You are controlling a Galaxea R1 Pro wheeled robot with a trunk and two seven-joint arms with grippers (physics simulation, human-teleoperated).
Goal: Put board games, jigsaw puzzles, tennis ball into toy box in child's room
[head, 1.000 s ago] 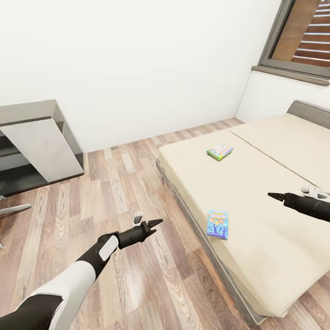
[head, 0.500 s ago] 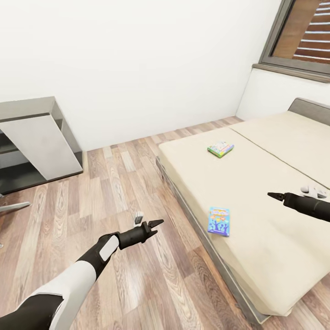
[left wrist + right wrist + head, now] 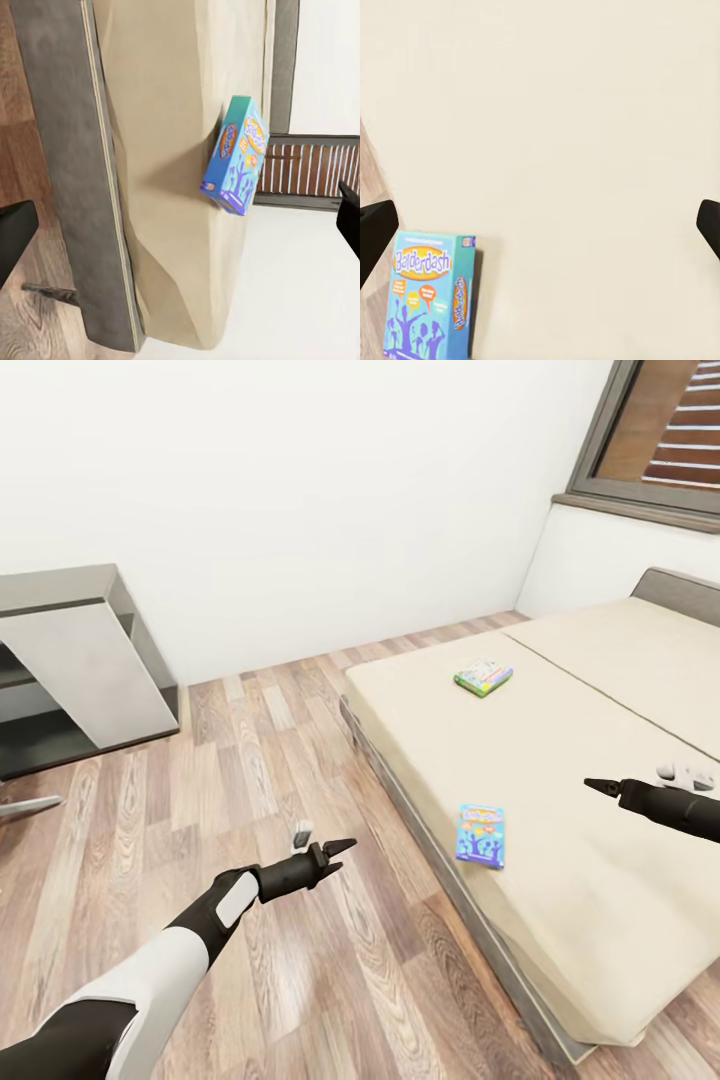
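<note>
The small blue cartoon-figure game box [image 3: 481, 836] lies flat on the cream mattress of the low bed [image 3: 600, 920], between the two end effectors, near the bed's edge. Left end effector [image 3: 340, 846] hangs released over the wood plank floor [image 3: 230, 760]; right end effector [image 3: 592, 785], fingers spread, hovers above the mattress. A green multicoloured box [image 3: 483, 677] sits farther up the bed, toward the white wall [image 3: 300, 490].
</note>
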